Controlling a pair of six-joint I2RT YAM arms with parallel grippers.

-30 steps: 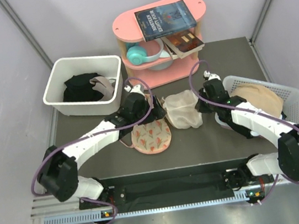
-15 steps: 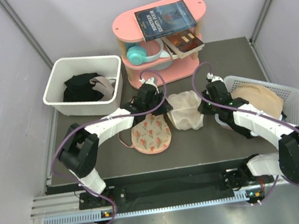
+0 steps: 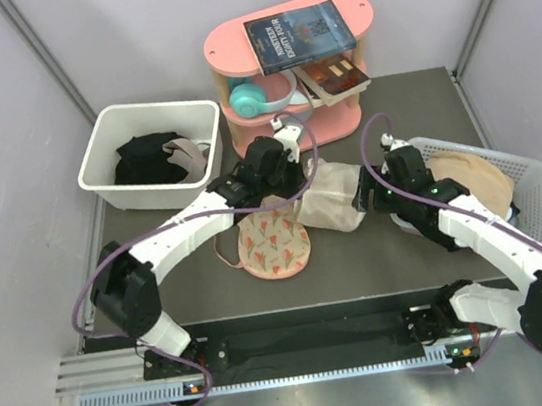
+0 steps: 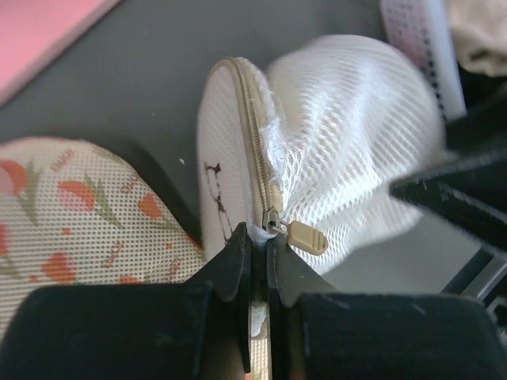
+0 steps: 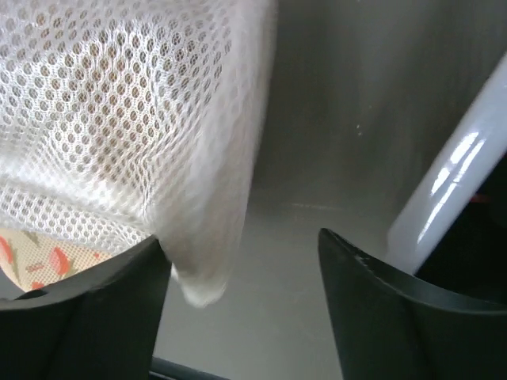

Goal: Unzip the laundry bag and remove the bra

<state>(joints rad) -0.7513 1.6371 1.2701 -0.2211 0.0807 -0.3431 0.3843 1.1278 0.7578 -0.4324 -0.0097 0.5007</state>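
The laundry bag, a cream mesh pouch, lies mid-table, bunched up. In the left wrist view its mesh dome fills the right side and a tan zip runs along the rim down to a beige pull. My left gripper is shut on the bag's rim fabric just below the slider, left of the pull, and is seen from above as the left gripper. My right gripper stands open at the bag's right side, with a mesh fold hanging by its left finger. The bra is hidden.
A pink floral flat piece lies left of the bag. A white bin with black clothes stands at back left. Behind it all is a pink shelf with books and teal headphones. A white basket holding a beige garment is on the right.
My left gripper reached right to the bag's rim and shut on it beside the zip pull. My right gripper opened and let go of the mesh.
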